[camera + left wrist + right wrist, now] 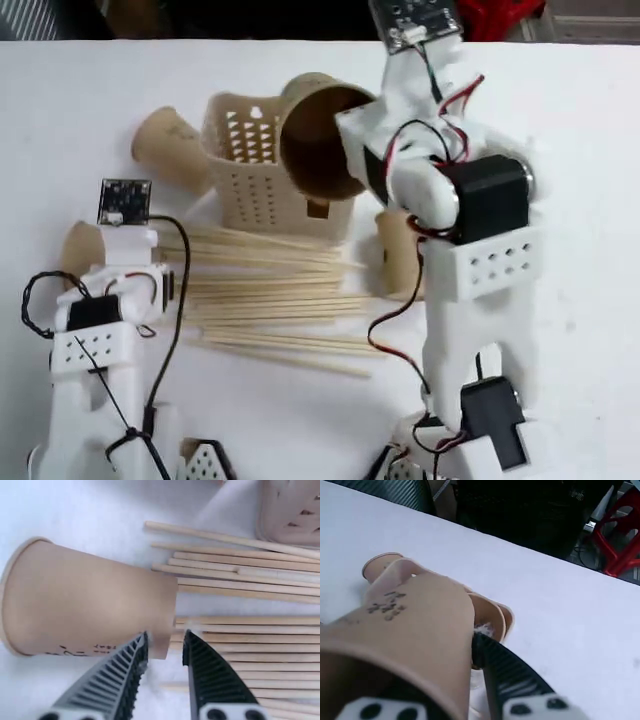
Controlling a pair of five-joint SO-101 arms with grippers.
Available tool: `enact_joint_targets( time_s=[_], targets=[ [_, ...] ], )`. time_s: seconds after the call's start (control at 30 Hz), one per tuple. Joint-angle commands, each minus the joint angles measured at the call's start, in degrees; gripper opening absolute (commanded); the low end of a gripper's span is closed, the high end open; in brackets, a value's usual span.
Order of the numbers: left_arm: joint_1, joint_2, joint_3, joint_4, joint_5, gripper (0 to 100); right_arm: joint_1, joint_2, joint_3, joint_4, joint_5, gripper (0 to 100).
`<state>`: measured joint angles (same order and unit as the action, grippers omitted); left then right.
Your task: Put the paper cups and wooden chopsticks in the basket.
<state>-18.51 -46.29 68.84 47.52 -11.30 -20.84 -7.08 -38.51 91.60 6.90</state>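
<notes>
Paper cup (410, 630) gripped by the right pincer (452, 655), basket (250, 190) just below, may snag its rim and topple it; left pincer (165, 645), narrowly parted, sits at a lying cup's (85, 605) base

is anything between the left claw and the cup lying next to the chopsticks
Nothing visible. The cup lies on its side with its base edge right at the open left claw. The chopsticks lie beside the cup, not between.

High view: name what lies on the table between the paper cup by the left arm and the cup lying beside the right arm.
The wooden chopsticks lie spread across that stretch, between the left cup and the right cup, as the high view shows.
</notes>
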Motion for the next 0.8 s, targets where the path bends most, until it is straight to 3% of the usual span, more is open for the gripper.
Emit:
enact_joint_targets(
  time_s=[0.0, 0.13, 0.37, 0.6, 0.77],
  targets=[
    [0.75, -0.13, 0.26, -0.62, -0.70, 13, 0.92, 3.82, -0.26, -1.63, -0.70, 1.7],
    [0.75, -0.13, 0.26, -0.62, -0.70, 13, 3.30, 7.69, -0.79, -1.63, -4.57, 1.8],
    [0.75, -0.13, 0.26, -0.70, -0.70, 13, 4.35, 10.86, -0.79, -1.71, -4.57, 2.2],
    [0.75, -0.13, 0.26, -0.79, -0.79, 13, 3.82, 10.86, -0.79, 0.66, -4.57, 21.8],
    [0.75, -0.13, 0.26, -0.70, -0.79, 13, 4.26, 11.12, -2.37, -2.59, -4.75, 27.7]
  ],
)
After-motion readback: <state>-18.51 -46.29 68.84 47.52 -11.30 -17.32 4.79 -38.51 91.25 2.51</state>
